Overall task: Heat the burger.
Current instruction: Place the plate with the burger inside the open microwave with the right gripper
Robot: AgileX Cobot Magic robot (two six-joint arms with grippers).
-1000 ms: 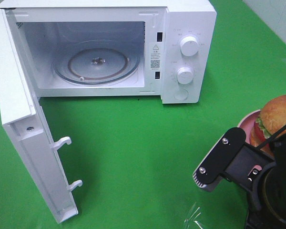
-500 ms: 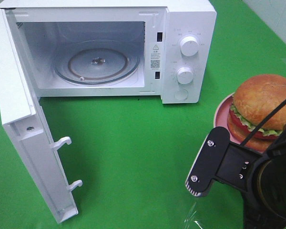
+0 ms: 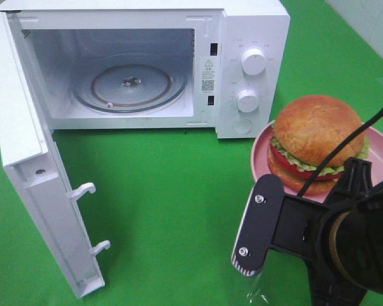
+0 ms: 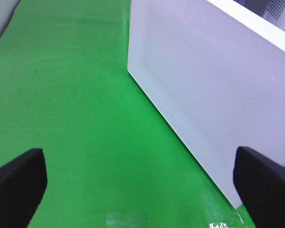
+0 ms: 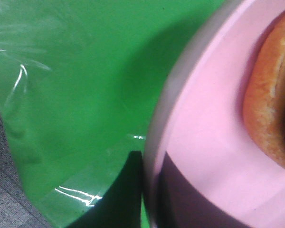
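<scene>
Burger [image 3: 316, 131] and pink plate [image 3: 262, 156], one each, one microwave [image 3: 255, 25], left fingers [image 4: 19, 185] apart, right fingers [image 5: 132, 209] clamping plate

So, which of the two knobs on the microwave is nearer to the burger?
The lower knob, just above the round button; the upper knob sits higher, farther from the burger.

high overview, two close wrist views

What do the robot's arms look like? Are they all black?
Mostly black. The right arm is chunky and round, with a flat bracket carrying two silver screws and a ribbed end. A thin black cable loops off it. The left gripper has blunt, matte black jaws.
</scene>
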